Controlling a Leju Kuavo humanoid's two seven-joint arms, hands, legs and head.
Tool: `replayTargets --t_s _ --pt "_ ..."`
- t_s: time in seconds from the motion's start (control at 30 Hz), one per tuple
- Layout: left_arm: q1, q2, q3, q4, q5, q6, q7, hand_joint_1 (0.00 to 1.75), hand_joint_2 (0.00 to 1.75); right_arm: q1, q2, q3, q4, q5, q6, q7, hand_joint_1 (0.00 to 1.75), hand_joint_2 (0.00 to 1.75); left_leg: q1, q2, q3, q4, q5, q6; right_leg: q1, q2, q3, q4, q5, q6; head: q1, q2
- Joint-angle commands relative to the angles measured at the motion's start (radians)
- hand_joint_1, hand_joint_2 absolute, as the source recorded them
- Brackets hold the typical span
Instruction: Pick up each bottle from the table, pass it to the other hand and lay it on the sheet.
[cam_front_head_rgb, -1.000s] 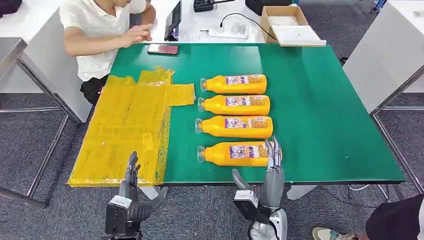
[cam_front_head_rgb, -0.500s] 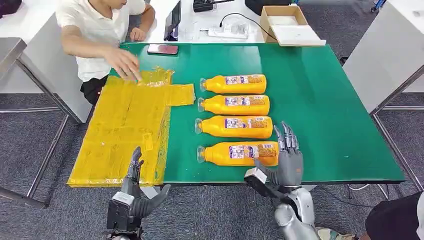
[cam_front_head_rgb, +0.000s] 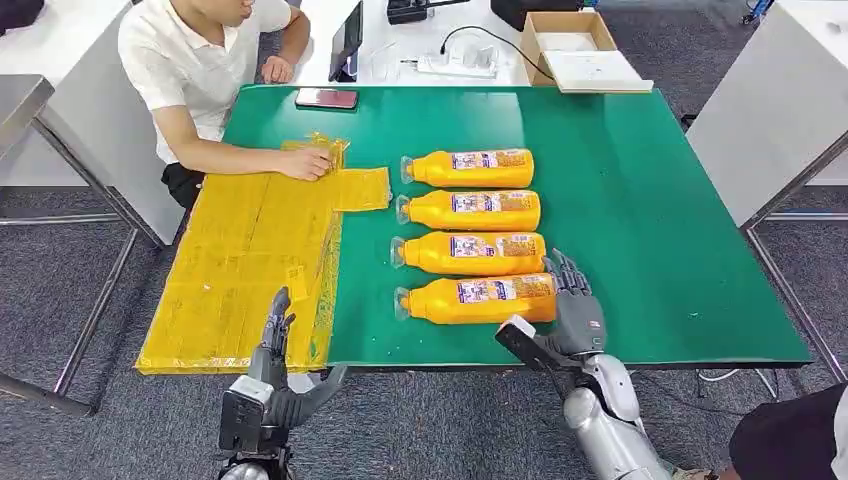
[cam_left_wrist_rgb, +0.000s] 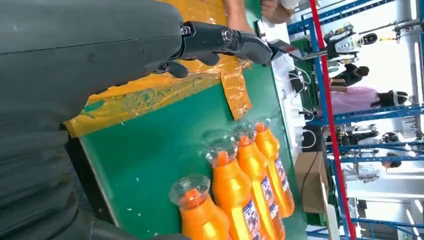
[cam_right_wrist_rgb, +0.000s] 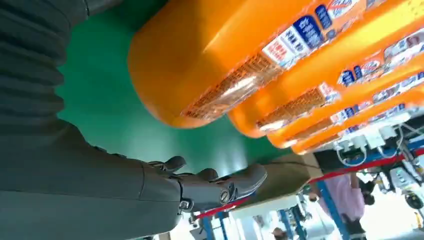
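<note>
four glossy orange bottles (cam_front_head_rgb: 478, 236) — crinkled sheet (cam_front_head_rgb: 250, 255)

nearest bottle (cam_front_head_rgb: 478, 299) base behind right hand (cam_front_head_rgb: 574, 312), label print illegible

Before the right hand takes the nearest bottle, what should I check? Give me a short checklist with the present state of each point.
1. Right hand is at the base end of the nearest bottle: ok.
2. Right hand has a grip on it: not ok; the right wrist view shows the fingers apart, beside the bottle, holding nothing.
3. Nearest bottle lies apart from the next bottle: cannot tell; they lie very close.
4. Left hand is free for the pass: ok, it holds nothing.
5. Yellow sheet lies flat with room: ok.
6. Person's hand is off the sheet: not ok, it rests on the far end.
</note>
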Motion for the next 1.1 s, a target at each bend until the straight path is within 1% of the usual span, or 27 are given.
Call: replayTargets --t_s 0.03,0.07,0.1,0.13,0.17,0.2,0.3,0.37,0.4,0.43,0.53,0.57,0.63,0.67,0.73,0.8,0.87,0.93,0.97,1.0,1.03,1.07,1.1 --pt "-0.035 0.002 -0.001 0.054 -0.002 -0.015 0.008 0.00 1.75 -0.058 0.012 0.094 0.111 -0.006 0.055 -0.017 0.00 1.75 0.001 0.003 0.005 -0.001 -0.002 -0.002 0.001 0.002 0.004 -0.001 -0.001 -0.002 0.000 0.000" --pt "-0.035 0.002 -0.003 0.051 -0.002 -0.016 0.010 0.00 1.75 -0.066 0.006 0.116 0.121 0.024 0.033 -0.004 0.00 1.75 0.000 0.002 0.003 -0.001 -0.001 -0.001 0.001 0.001 0.002 -0.001 0.000 -0.001 0.000 0.000" --pt "-0.035 0.002 -0.004 0.050 -0.002 -0.017 0.010 0.00 1.75 -0.069 0.005 0.119 0.125 0.027 0.029 -0.002 0.00 1.75 0.001 0.004 0.005 0.000 -0.002 -0.002 0.001 0.002 0.004 0.000 -0.001 -0.002 0.000 0.000" --pt "-0.036 0.001 -0.004 0.049 -0.002 -0.018 0.011 0.00 1.75 -0.073 0.004 0.123 0.127 0.029 0.032 -0.002 0.00 1.75 0.001 0.004 0.006 0.000 -0.003 -0.002 0.001 0.003 0.005 -0.001 -0.001 -0.002 0.000 0.000" --pt "-0.037 0.001 -0.005 0.048 -0.002 -0.018 0.012 0.00 1.75 -0.081 0.003 0.132 0.133 0.035 0.036 0.001 0.00 1.75 0.001 0.003 0.003 0.000 -0.001 -0.002 0.001 0.002 0.003 0.000 -0.001 -0.002 0.000 0.000" --pt "-0.039 0.001 -0.005 0.048 -0.002 -0.020 0.013 0.00 1.75 -0.084 0.002 0.137 0.137 0.039 0.038 0.005 0.00 1.75 0.001 0.004 0.005 0.000 -0.002 -0.002 0.001 0.002 0.004 0.000 -0.001 -0.002 0.000 0.000" --pt "-0.041 0.000 -0.005 0.049 -0.002 -0.022 0.014 0.00 1.75 -0.097 -0.003 0.153 0.148 0.057 0.038 0.019 0.00 1.75 0.000 0.003 0.003 -0.001 -0.001 -0.001 0.001 0.001 0.002 0.000 0.000 -0.001 0.000 0.000" --pt "-0.043 -0.001 -0.005 0.047 0.004 -0.032 0.018 0.00 1.75 -0.115 -0.010 0.175 0.171 0.089 0.035 0.045 0.00 1.75 0.001 0.003 0.006 0.000 -0.002 -0.002 0.001 0.001 0.006 -0.001 -0.001 -0.002 0.000 0.000" --pt "-0.044 -0.002 -0.004 0.045 0.008 -0.037 0.020 0.00 1.75 -0.127 -0.012 0.185 0.184 0.101 0.042 0.056 0.00 1.75 0.001 0.003 0.004 -0.001 -0.001 -0.001 0.001 0.001 0.003 -0.001 -0.001 -0.002 0.000 0.000" --pt "-0.045 -0.003 -0.002 0.044 0.010 -0.039 0.021 0.00 1.75 -0.139 -0.013 0.192 0.197 0.106 0.059 0.068 0.00 1.75 0.001 0.004 0.005 0.000 -0.002 -0.002 0.001 0.002 0.005 0.000 -0.001 -0.002 0.000 0.000" --pt "-0.045 -0.005 0.000 0.043 0.014 -0.043 0.024 0.00 1.75 -0.154 -0.018 0.206 0.216 0.123 0.076 0.092 0.00 1.75 0.000 0.002 0.003 0.000 -0.001 -0.001 0.001 0.001 0.003 0.000 -0.001 -0.001 0.000 0.000" --pt "-0.045 -0.007 0.001 0.043 0.018 -0.048 0.026 0.00 1.75 -0.163 -0.021 0.215 0.233 0.136 0.089 0.115 0.00 1.75 0.001 0.003 0.005 -0.001 -0.002 -0.002 0.001 0.001 0.004 0.000 -0.001 -0.002 0.000 0.000" --pt "-0.045 -0.009 0.003 0.044 0.026 -0.058 0.031 0.00 1.75 -0.179 -0.029 0.228 0.263 0.150 0.124 0.148 0.00 1.75 0.001 0.002 0.003 -0.001 -0.001 -0.001 0.001 0.001 0.003 -0.001 0.000 -0.001 0.000 0.000" --pt "-0.045 -0.009 0.003 0.044 0.026 -0.058 0.031 0.00 1.75 -0.179 -0.029 0.228 0.263 0.150 0.124 0.148 0.00 1.75 0.001 0.003 0.006 0.000 -0.002 -0.002 0.001 0.001 0.005 -0.001 -0.001 -0.002 0.000 0.000" --pt "-0.045 -0.009 0.003 0.044 0.026 -0.058 0.031 0.00 1.75 -0.179 -0.029 0.228 0.263 0.150 0.124 0.148 0.00 1.75 0.001 0.003 0.006 -0.001 -0.002 -0.002 0.001 0.001 0.005 -0.001 -0.001 -0.002 0.000 0.000" --pt "-0.046 -0.011 0.006 0.045 0.028 -0.060 0.033 0.00 1.75 -0.196 -0.033 0.243 0.295 0.162 0.164 0.166 0.00 1.75 0.000 0.003 0.004 -0.001 -0.001 -0.001 0.001 0.001 0.003 -0.001 -0.001 -0.001 0.000 0.000" --pt "-0.049 -0.013 0.012 0.048 0.029 -0.060 0.033 0.00 1.75 -0.211 -0.036 0.260 0.319 0.161 0.212 0.168 0.00 1.75 0.000 0.002 0.004 -0.001 -0.001 -0.001 0.001 0.000 0.003 -0.001 0.000 -0.001 0.000 0.000" --pt "-0.051 -0.013 0.013 0.050 0.031 -0.063 0.035 0.00 1.75 -0.216 -0.041 0.273 0.327 0.164 0.236 0.166 0.00 1.75 0.001 0.003 0.005 -0.001 -0.001 -0.001 0.001 0.001 0.004 -0.001 0.000 -0.002 0.000 0.000" --pt "-0.053 -0.014 0.015 0.053 0.031 -0.064 0.035 0.00 1.75 -0.220 -0.046 0.283 0.333 0.165 0.254 0.161 0.58 1.75 0.001 0.003 0.007 -0.001 -0.001 -0.002 0.001 0.001 0.006 -0.001 -0.001 -0.002 0.000 0.000" --pt "-0.053 -0.015 0.016 0.055 0.031 -0.064 0.035 0.00 1.75 -0.221 -0.047 0.289 0.335 0.159 0.272 0.154 1.50 1.75 0.001 0.003 0.007 -0.001 -0.001 -0.001 0.001 0.000 0.006 -0.002 0.000 -0.002 0.000 0.000" --pt "-0.054 -0.015 0.017 0.056 0.031 -0.064 0.035 0.00 1.75 -0.221 -0.047 0.291 0.336 0.154 0.280 0.151 1.55 1.75 0.001 0.002 0.007 -0.001 0.000 -0.001 0.001 0.000 0.006 -0.001 0.000 -0.001 0.000 0.000" --pt "-0.055 -0.016 0.018 0.056 0.031 -0.064 0.035 0.00 1.75 -0.220 -0.048 0.300 0.333 0.151 0.292 0.144 1.71 1.75 0.001 0.002 0.008 -0.001 -0.001 -0.002 0.001 0.000 0.007 -0.002 -0.001 -0.002 0.000 0.000" --pt "-0.054 -0.016 0.018 0.056 0.031 -0.063 0.035 0.00 1.75 -0.217 -0.048 0.305 0.329 0.143 0.300 0.135 1.75 1.75 0.001 0.002 0.008 -0.001 0.000 -0.001 0.001 0.000 0.007 -0.002 0.000 -0.001 0.000 0.000"
